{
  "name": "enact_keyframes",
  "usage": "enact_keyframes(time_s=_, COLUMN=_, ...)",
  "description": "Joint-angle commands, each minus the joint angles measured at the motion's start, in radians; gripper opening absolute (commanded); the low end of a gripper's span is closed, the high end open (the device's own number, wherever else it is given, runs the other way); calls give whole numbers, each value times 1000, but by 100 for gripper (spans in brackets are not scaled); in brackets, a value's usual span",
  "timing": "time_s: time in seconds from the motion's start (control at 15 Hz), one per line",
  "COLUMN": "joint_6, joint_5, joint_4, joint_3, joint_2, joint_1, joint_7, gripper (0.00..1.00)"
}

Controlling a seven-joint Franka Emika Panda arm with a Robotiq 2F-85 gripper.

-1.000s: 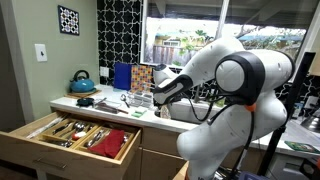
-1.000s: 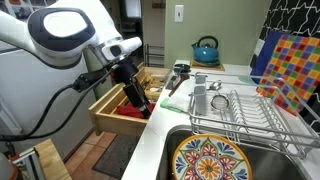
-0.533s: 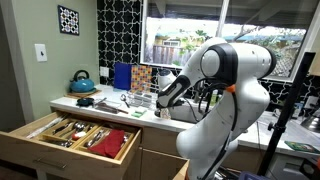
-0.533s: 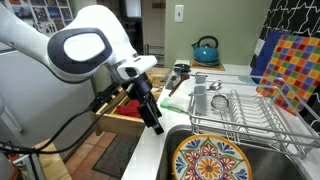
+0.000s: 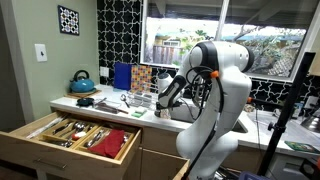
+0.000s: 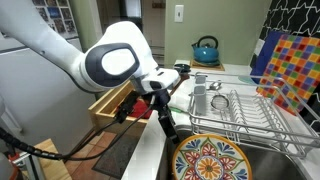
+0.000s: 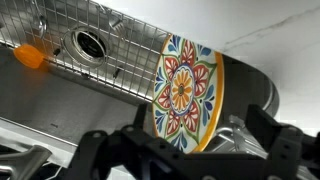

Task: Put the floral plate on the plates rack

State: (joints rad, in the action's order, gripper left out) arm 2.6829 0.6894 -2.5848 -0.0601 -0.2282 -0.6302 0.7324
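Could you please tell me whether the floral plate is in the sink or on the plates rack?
In the sink: the floral plate leans tilted inside it, lower than the plates rack beside it.

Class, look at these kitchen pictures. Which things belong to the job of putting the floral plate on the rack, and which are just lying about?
Belong to the job:
floral plate
wire plate rack
gripper

Just lying about:
blue kettle
open drawer
colourful board
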Motion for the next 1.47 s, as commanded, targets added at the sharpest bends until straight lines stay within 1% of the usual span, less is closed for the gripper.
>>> enact_keyframes(time_s=0.0, joint_6=6, joint_5=104, joint_4=60, joint_3=67, joint_2=92, joint_1=42, joint_7=81, gripper=100)
enact_keyframes(time_s=0.07, joint_6=40, joint_5=149, joint_4=66, joint_3=84, joint_2=108, joint_1=47, joint_7=145, gripper=100)
enact_keyframes(time_s=0.13, joint_6=-5, joint_5=92, joint_4=43, joint_3=112, joint_2=58, joint_1=91, joint_7=72, gripper=100)
enact_keyframes(time_s=0.27, joint_6=10, joint_5=126, joint_4=57, joint_3=134, joint_2=85, joint_1=104, joint_7=114, gripper=100)
enact_keyframes(time_s=0.47, joint_6=13, joint_5=129, joint_4=65, joint_3=140, joint_2=96, joint_1=111, joint_7=118, gripper=100)
enact_keyframes(time_s=0.6, joint_6=45, joint_5=110, joint_4=71, joint_3=177, joint_2=124, joint_1=138, joint_7=122, gripper=100)
enact_keyframes(time_s=0.73, joint_6=50, joint_5=104, joint_4=71, joint_3=213, joint_2=135, joint_1=170, joint_7=121, gripper=100)
enact_keyframes(time_s=0.93, joint_6=63, joint_5=127, joint_4=71, joint_3=246, joint_2=152, joint_1=196, joint_7=132, gripper=100)
enact_keyframes(time_s=1.13, joint_6=115, joint_5=128, joint_4=63, joint_3=268, joint_2=167, joint_1=217, joint_7=133, gripper=100)
enact_keyframes(time_s=1.27, joint_6=172, joint_5=139, joint_4=64, joint_3=282, joint_2=184, joint_1=224, joint_7=130, gripper=100)
enact_keyframes(time_s=1.33, joint_6=184, joint_5=142, joint_4=66, joint_3=256, joint_2=195, joint_1=198, joint_7=134, gripper=100)
enact_keyframes(time_s=1.4, joint_6=197, joint_5=156, joint_4=68, joint_3=256, joint_2=204, joint_1=197, joint_7=143, gripper=100)
